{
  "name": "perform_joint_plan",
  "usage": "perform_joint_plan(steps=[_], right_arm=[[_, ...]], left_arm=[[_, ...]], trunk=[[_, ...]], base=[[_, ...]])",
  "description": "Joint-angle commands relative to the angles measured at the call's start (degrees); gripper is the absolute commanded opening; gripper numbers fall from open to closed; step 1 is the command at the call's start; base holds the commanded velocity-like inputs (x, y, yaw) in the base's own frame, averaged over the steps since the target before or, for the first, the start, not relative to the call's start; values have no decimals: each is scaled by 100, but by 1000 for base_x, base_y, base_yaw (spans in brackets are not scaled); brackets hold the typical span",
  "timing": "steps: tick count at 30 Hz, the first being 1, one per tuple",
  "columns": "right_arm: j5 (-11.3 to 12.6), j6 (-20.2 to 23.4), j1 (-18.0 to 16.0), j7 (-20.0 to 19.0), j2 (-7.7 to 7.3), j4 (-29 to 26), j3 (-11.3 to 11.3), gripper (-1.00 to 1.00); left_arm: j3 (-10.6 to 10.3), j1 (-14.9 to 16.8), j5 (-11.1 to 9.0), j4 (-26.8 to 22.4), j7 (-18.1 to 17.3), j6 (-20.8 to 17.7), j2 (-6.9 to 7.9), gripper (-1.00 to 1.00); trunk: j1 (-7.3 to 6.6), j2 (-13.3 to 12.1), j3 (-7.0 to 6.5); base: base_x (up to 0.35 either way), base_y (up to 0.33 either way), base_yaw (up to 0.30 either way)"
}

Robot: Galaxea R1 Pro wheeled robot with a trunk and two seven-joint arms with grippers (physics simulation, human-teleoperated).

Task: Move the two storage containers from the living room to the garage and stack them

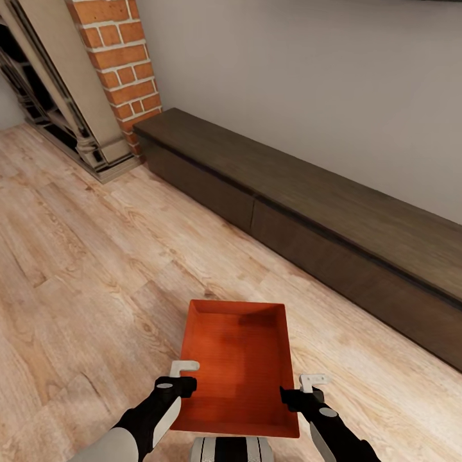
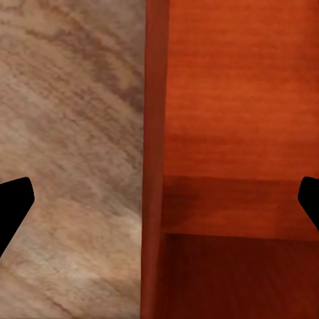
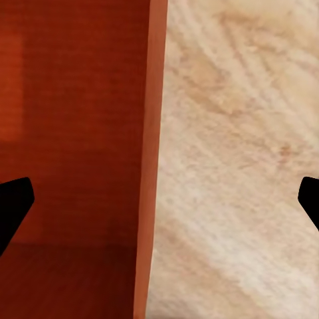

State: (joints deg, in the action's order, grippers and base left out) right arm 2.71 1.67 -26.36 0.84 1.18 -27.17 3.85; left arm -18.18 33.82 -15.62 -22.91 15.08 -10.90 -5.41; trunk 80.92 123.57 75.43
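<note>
One orange-red storage container (image 1: 234, 359) sits open-topped just in front of my base, over the light wood-plank floor (image 1: 83, 289) of the living room. My left gripper (image 1: 181, 380) is at its left wall near the close corner, and my right gripper (image 1: 303, 388) is at its right wall. The left wrist view has the left gripper (image 2: 159, 199) open, its black fingertips (image 2: 13, 206) wide apart astride the container (image 2: 232, 100) wall. The right gripper (image 3: 159, 199) is open the same way over the container (image 3: 73, 100) wall. Whether the container rests on the floor I cannot tell. The garage is out of view.
A long, low dark-wood cabinet (image 1: 321, 212) runs along the grey wall (image 1: 308, 77) ahead and to the right. A red brick fireplace wall (image 1: 122, 64) and a dark-framed surround (image 1: 58, 96) stand at the far left. Open plank floor lies to the left and ahead.
</note>
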Motion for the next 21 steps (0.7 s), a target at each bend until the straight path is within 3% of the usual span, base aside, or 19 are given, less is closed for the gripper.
perform_joint_plan(steps=[1, 12, 21], right_arm=[[28, 17, 0, 7, -3, -7, 20, 100], [28, 17, 0, 12, -3, -7, 19, 100], [28, 22, 0, 13, -3, -7, 19, 100]], left_arm=[[-47, 2, -56, -11, 47, -26, 5, 100], [-46, 0, -56, -11, 47, -26, 5, 100], [-53, 2, -56, -11, 47, -26, 5, 100]], trunk=[[-1, 1, 3], [-1, 1, 3], [197, 362, 165]], base=[[0, 0, 0], [0, 0, 0], [0, 0, 0]])
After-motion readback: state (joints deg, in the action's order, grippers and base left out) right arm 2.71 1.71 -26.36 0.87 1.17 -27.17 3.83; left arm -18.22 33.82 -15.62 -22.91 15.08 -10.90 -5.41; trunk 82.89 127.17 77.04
